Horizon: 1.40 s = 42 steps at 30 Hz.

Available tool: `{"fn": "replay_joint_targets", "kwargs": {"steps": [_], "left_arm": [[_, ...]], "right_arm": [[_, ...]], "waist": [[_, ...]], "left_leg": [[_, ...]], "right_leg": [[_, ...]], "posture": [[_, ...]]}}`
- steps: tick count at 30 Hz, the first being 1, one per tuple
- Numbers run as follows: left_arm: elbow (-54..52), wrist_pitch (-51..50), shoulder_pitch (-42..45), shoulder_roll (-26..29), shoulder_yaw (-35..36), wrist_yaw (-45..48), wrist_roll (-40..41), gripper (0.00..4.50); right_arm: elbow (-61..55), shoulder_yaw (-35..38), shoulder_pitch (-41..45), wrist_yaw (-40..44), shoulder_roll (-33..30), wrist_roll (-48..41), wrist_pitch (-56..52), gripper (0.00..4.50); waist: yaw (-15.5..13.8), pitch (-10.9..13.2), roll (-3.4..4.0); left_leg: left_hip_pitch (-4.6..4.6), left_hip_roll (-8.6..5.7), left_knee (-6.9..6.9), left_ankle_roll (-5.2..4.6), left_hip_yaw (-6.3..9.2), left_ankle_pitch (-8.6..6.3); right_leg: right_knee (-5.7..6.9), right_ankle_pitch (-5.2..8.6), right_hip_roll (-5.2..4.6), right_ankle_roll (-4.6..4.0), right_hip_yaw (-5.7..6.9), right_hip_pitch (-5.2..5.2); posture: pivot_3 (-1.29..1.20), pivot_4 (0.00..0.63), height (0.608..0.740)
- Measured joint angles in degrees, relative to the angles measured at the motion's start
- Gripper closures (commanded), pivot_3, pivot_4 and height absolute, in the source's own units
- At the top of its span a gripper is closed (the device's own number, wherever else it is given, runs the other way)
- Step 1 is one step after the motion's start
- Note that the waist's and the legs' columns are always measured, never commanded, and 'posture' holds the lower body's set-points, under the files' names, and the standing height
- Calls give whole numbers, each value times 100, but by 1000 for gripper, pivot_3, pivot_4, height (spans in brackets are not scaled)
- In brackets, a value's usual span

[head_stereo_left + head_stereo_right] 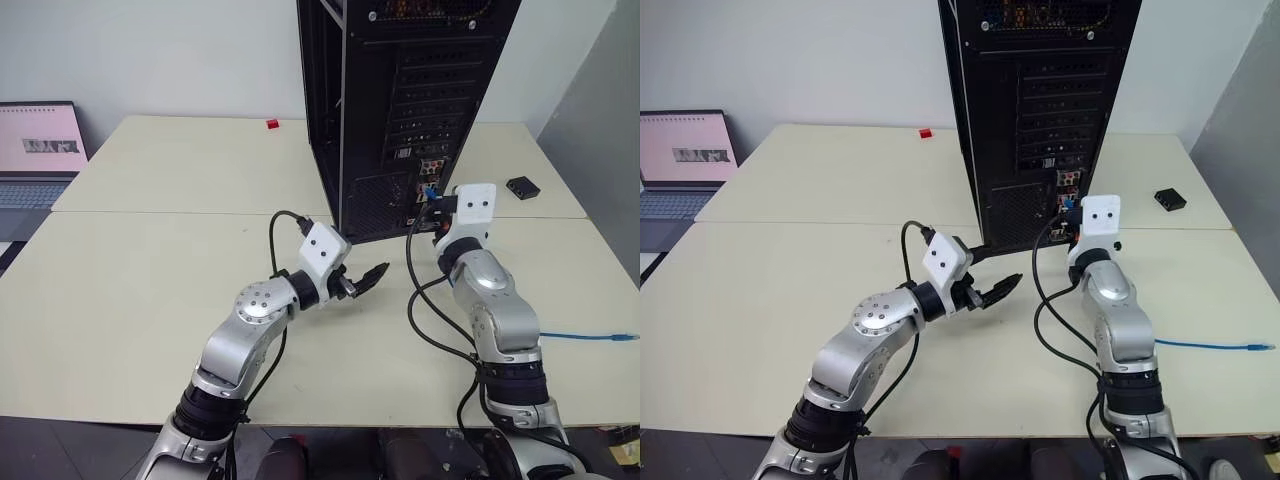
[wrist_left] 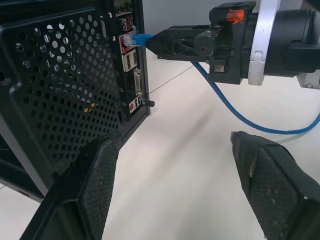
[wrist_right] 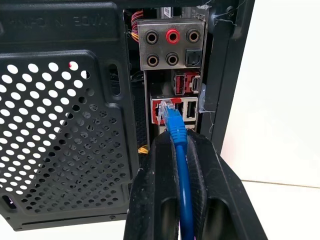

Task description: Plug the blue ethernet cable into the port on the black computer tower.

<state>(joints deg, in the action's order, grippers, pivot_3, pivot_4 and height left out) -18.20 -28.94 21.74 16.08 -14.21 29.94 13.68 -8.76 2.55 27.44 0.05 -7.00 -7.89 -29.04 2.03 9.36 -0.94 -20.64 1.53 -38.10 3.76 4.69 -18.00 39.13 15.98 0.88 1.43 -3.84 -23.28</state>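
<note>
The black computer tower [image 1: 400, 100] stands upright at the middle back of the table, its rear panel facing me. My right gripper [image 3: 176, 137] is shut on the blue ethernet cable [image 3: 176, 127] just behind its clear plug. The plug's tip sits at the mouth of the red-framed port [image 3: 161, 111], below the audio jacks; how deep it sits I cannot tell. The rest of the blue ethernet cable [image 1: 590, 337] trails off to the right across the table. My left gripper [image 1: 365, 280] hangs open and holds nothing, low in front of the tower's rear panel, to the left of the right gripper [image 2: 160, 41].
A small black box [image 1: 522, 187] lies right of the tower. A small red object [image 1: 272, 124] sits at the back of the table. An open laptop [image 1: 35, 150] stands at the far left. Black robot cables [image 1: 420, 300] loop over the table beside my right arm.
</note>
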Motion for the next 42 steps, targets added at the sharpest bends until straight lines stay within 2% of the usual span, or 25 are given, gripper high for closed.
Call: {"fn": "replay_joint_targets", "kwargs": {"steps": [31,42], "left_arm": [[-58,-195,108,-13,4,-37,9,779],[-57,-193,108,14,4,-57,-36,779]], "right_arm": [[4,74,57,-69,367,41,-61,4500],[-732,-180,-183,-401,386,420,-500,4500]], "waist": [[83,0,1],[73,1,2]], "left_leg": [[1,1,3,0,-1,0],[-10,0,5,1,2,0]], "right_leg": [[-2,0,1,1,-4,0],[-7,0,-2,1,-1,-8]], "posture": [[0,150,740],[0,150,740]]}}
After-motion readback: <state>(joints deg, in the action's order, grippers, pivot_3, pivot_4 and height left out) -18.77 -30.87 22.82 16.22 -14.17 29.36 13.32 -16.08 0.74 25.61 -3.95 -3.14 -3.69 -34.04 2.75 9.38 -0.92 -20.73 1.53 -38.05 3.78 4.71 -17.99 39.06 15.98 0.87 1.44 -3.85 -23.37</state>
